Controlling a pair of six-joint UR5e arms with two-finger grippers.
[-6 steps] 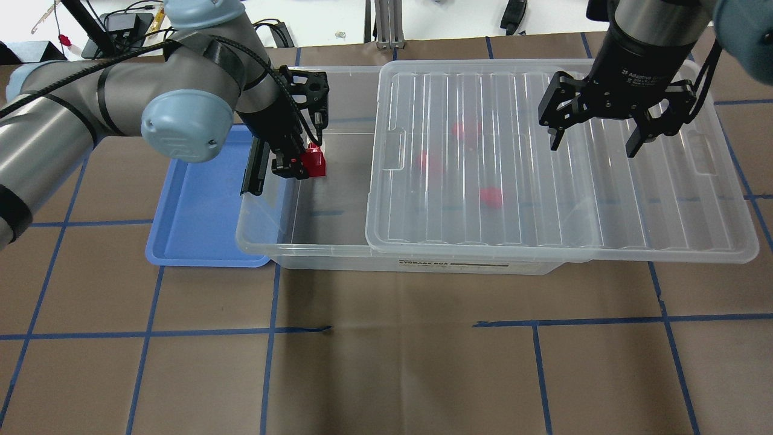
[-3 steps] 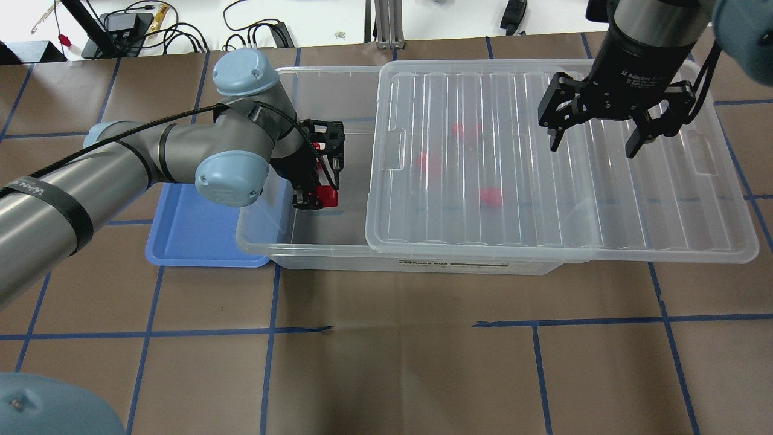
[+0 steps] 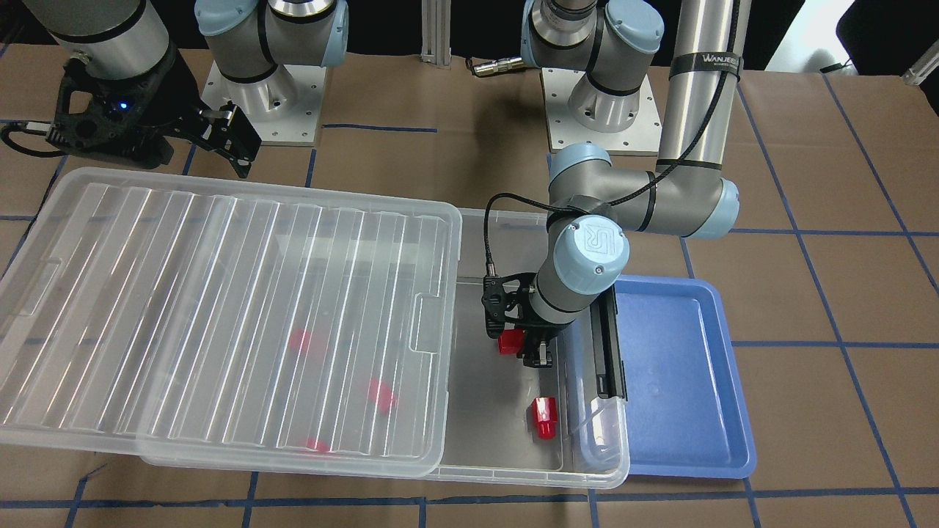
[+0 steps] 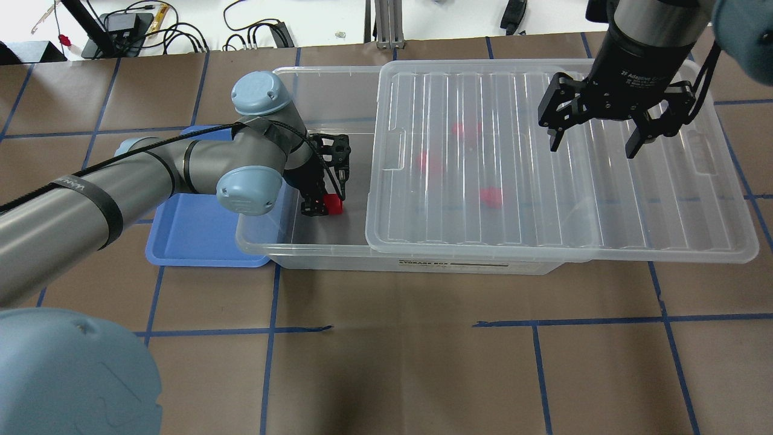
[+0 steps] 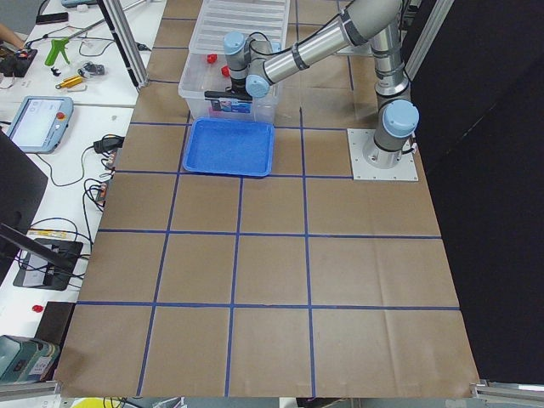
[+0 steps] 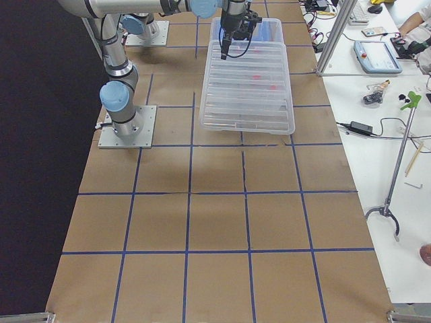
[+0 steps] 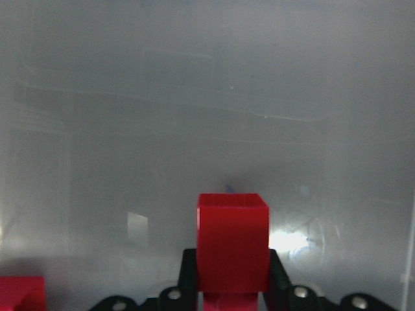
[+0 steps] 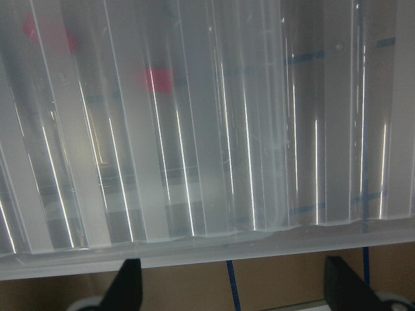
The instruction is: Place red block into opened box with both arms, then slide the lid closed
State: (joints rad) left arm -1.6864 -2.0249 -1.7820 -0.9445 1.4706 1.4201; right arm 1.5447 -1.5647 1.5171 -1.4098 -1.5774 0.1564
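Observation:
In the overhead view my left gripper [image 4: 323,205] is down inside the uncovered end of the clear box [image 4: 259,238], opening around a red block [image 4: 333,204]. The left wrist view shows that block [image 7: 232,243] between the two fingers, close above the box floor. The front view shows a loose red block [image 3: 543,418] on the floor of the same end. The ribbed clear lid [image 4: 604,199] covers the rest of the box and overhangs its right end, with red blocks [image 4: 490,196] dimly visible beneath. My right gripper [image 4: 595,142] hovers open above the lid, holding nothing.
A blue tray [image 4: 193,223] lies against the box's open short end, under my left arm. The box's black latch bar [image 3: 609,345] stands between tray and gripper. Brown paper with blue tape lines covers the table.
My left arm has carried the red block lower into the box and toward the near wall. The right gripper and the lid have not moved.

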